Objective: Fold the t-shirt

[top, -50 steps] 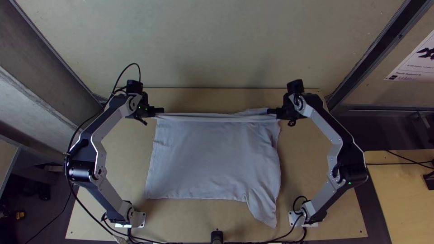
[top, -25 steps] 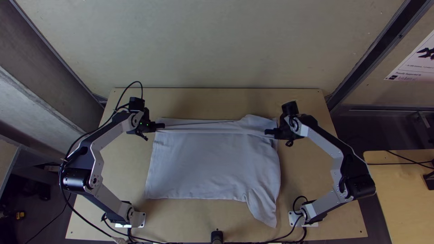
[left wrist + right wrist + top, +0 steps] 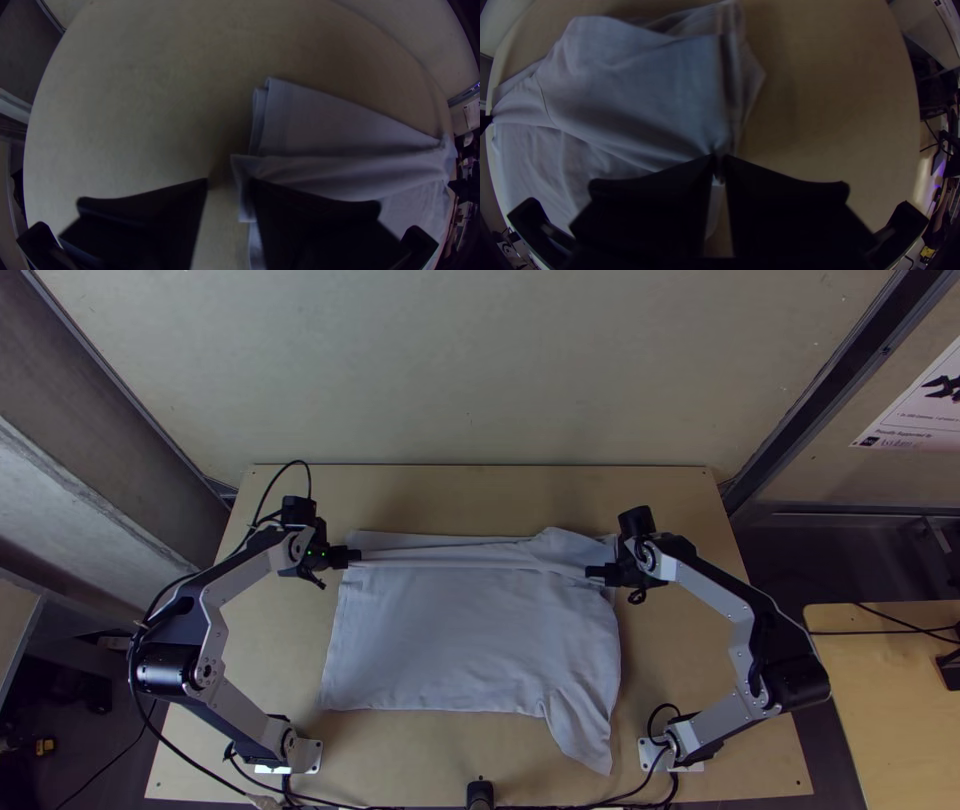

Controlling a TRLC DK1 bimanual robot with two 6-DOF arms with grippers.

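Pale grey cloth has come back a little from the table's (image 3: 520, 495) far edge, drawn by both grippers, so I judge a fold is being laid. My left gripper (image 3: 229, 184) stands moderately open, cloth beside one finger; my right gripper (image 3: 720, 161) pinches a gathered bit. The shirt (image 3: 470, 640) lies mid-table, mostly spread, one corner trailing toward the table's near edge.

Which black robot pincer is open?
The left arm's black pincer: its jaws stand apart, while the right arm's black pincer is shut on the pale cloth t-shirt.
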